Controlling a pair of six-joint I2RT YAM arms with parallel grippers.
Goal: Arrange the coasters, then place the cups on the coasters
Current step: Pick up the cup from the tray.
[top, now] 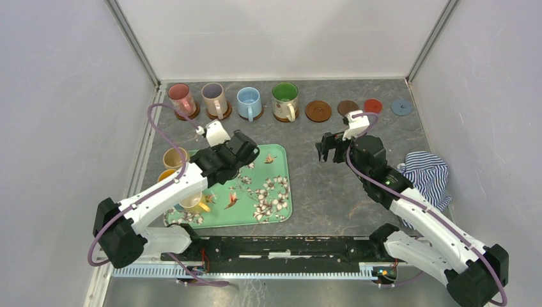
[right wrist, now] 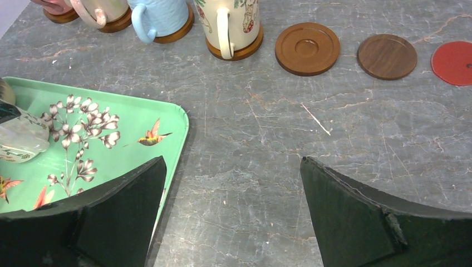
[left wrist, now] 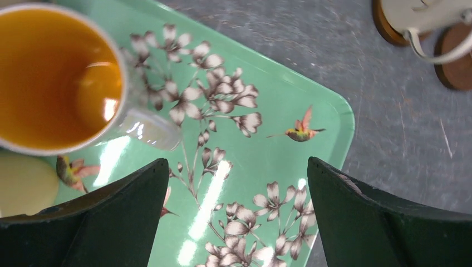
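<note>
Four cups stand on coasters in the back row: pink [top: 181,99], lilac [top: 213,97], light blue [top: 248,102] and green [top: 285,99]. To their right lie bare coasters: orange-brown [top: 317,110], dark brown [top: 348,107], red [top: 372,105] and blue-grey [top: 401,107]. A tan cup [top: 174,157] and a yellow cup [top: 192,203] stand at the tray's left side. My left gripper [left wrist: 237,167] hangs open over the tray, to the right of the orange cup [left wrist: 55,78]. My right gripper [right wrist: 232,161] is open above bare table, nothing between its fingers.
The green floral tray [top: 268,198] lies at the front left; its corner [right wrist: 172,119] shows beside my right gripper. A striped cloth [top: 425,173] is bunched at the right. White walls close in the table on three sides.
</note>
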